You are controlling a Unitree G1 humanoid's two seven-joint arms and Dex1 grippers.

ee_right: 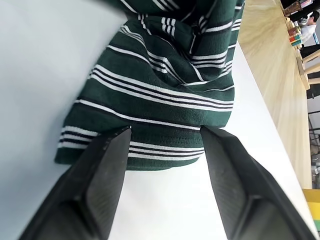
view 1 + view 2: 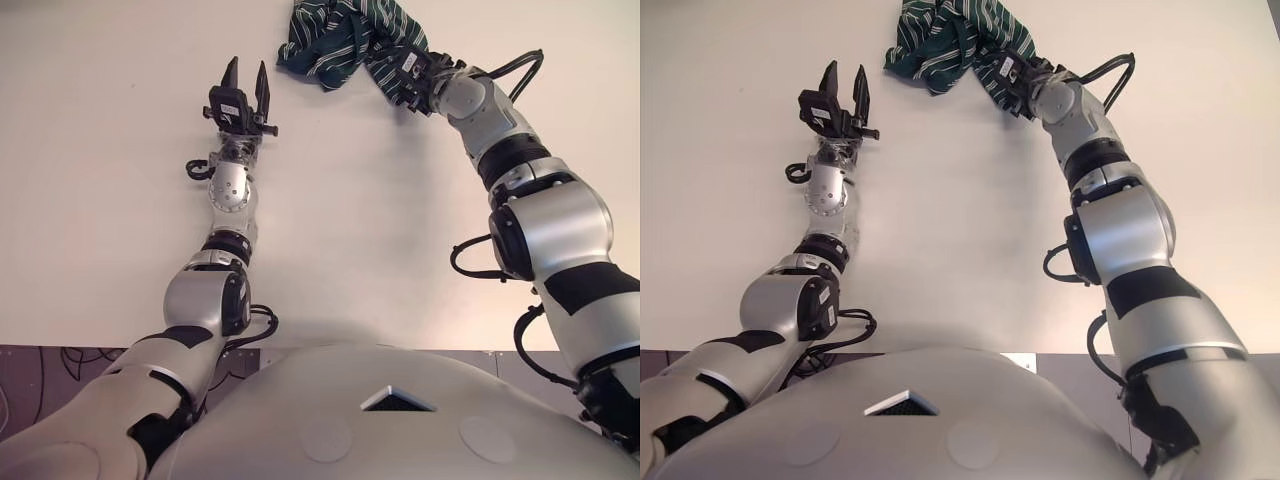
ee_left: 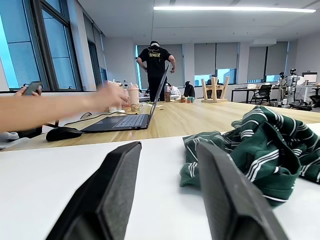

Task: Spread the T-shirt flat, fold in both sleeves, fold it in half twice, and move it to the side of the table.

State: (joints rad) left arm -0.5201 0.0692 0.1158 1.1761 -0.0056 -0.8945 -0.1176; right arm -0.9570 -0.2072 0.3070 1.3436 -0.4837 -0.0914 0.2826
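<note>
Both sets of fingers (image 3: 115,190) spread: left gripper (image 2: 246,78) near crumpled T-shirt (image 2: 330,40), right gripper (image 1: 165,135) over it.

A white table (image 2: 110,230) bore a crumpled green shirt (image 2: 335,40) with white stripes, which lay bunched in a heap toward the far side, right of the middle.

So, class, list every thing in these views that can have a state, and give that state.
T-shirt: crumpled in a heap, not spread.
left gripper: open, empty, apart from the T-shirt.
right gripper: open, fingers either side of the T-shirt's hem.
laptop: lid open.
</note>
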